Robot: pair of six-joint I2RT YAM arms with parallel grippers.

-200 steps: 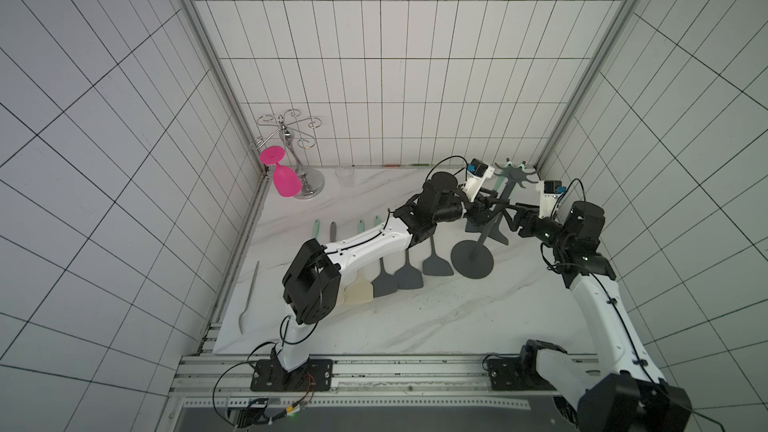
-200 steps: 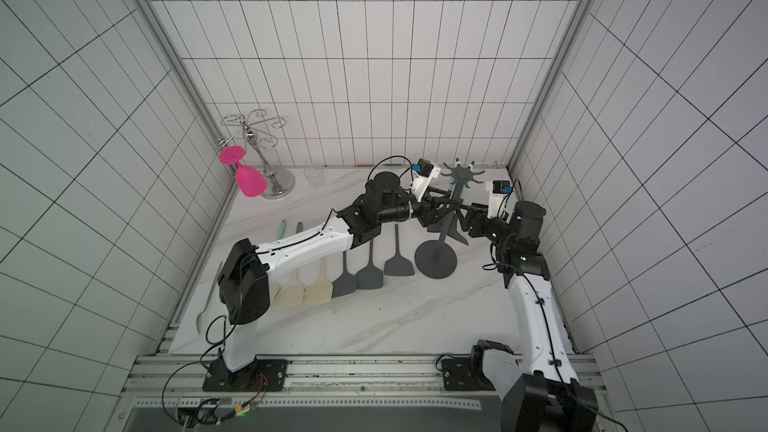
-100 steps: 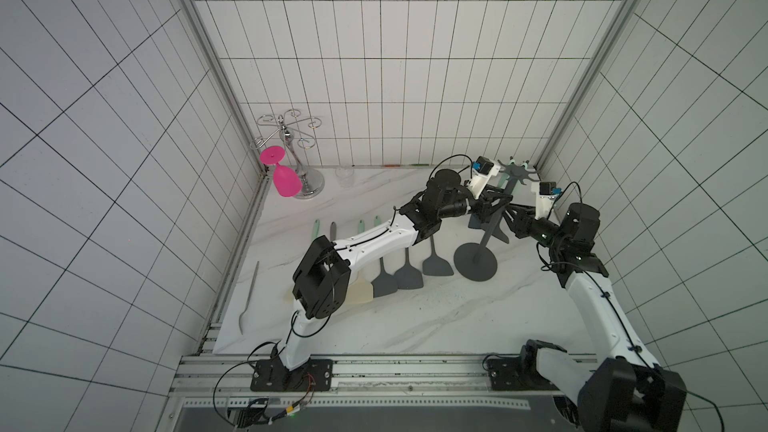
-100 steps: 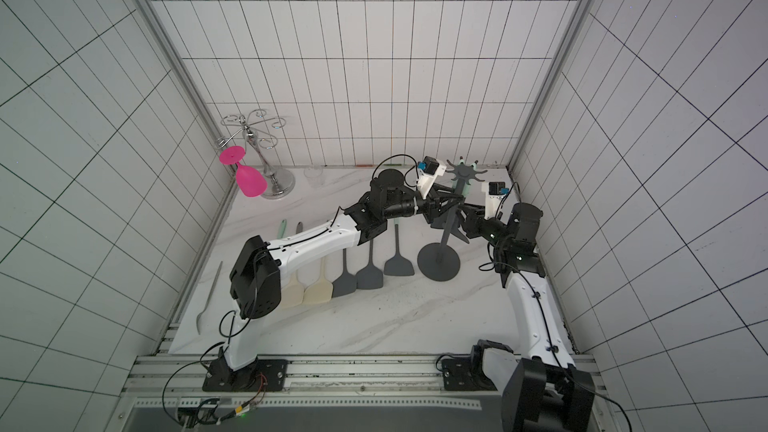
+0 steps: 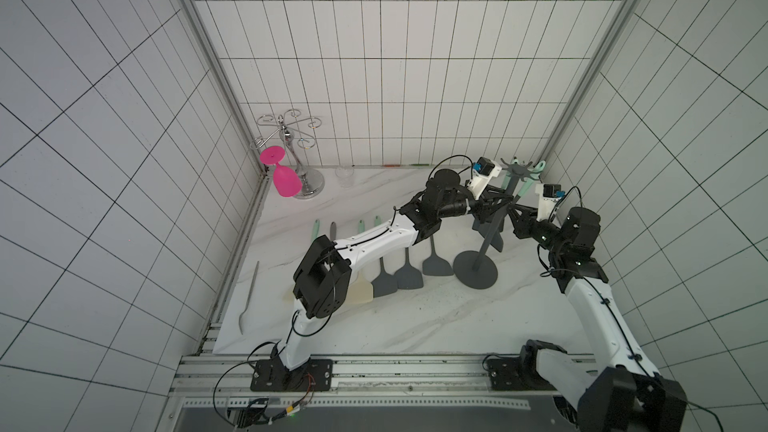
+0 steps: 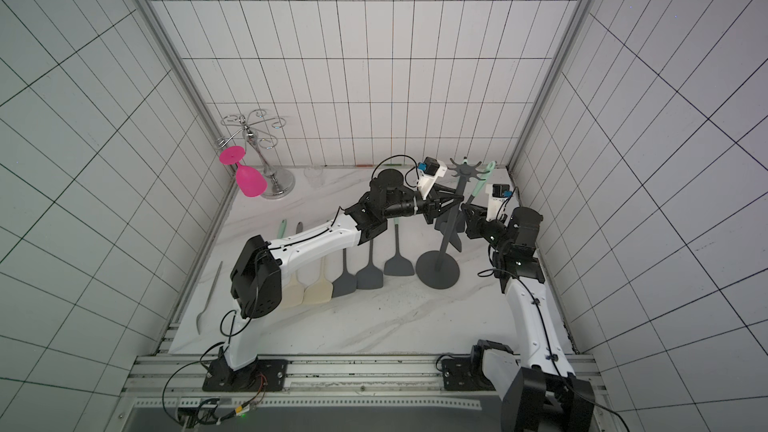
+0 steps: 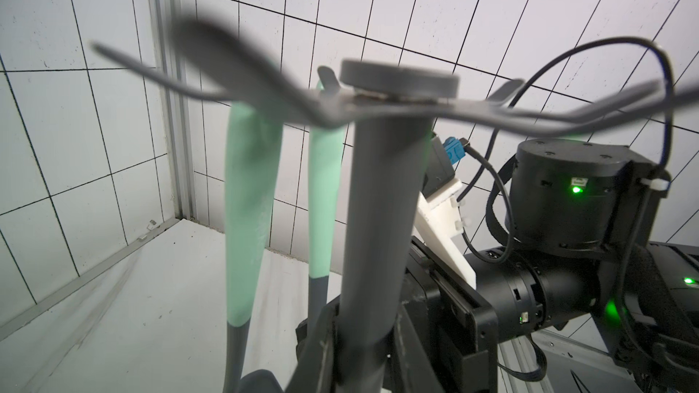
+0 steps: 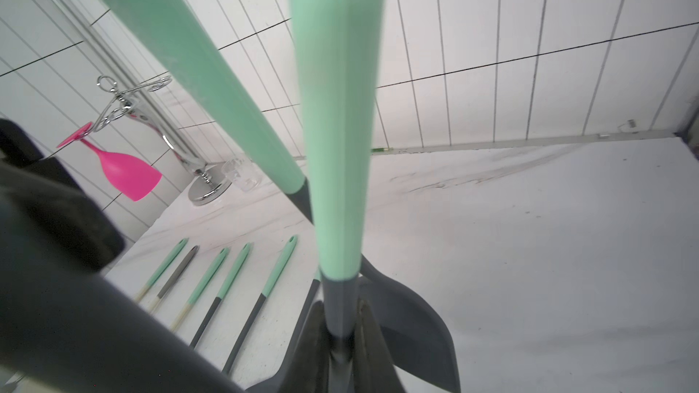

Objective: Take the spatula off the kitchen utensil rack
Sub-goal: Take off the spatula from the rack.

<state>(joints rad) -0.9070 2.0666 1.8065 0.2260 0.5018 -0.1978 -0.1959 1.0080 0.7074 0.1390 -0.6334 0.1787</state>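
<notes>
Spatula w/ mint-green handle & dark grey neck (image 8: pixel 336 145) hangs on the dark grey matte utensil rack (image 5: pixel 476 272), back right of the white marble table (image 5: pixel 415 326). Right gripper (image 8: pixel 340 315) is clamped on its neck; left gripper (image 7: pixel 361 334) is closed round the rack pole. A 2nd mint-handled spatula (image 8: pixel 212 88) hangs just beside, crowding it. Loose spatulas (image 6: pixel 399 263) lie in a row nearby. Chrome holder (image 5: pixel 291 147) carries an upturned pink glass (image 5: pixel 286 180). We can't tell whose blade shows behind the fingers (image 8: pixel 374 338).
</notes>
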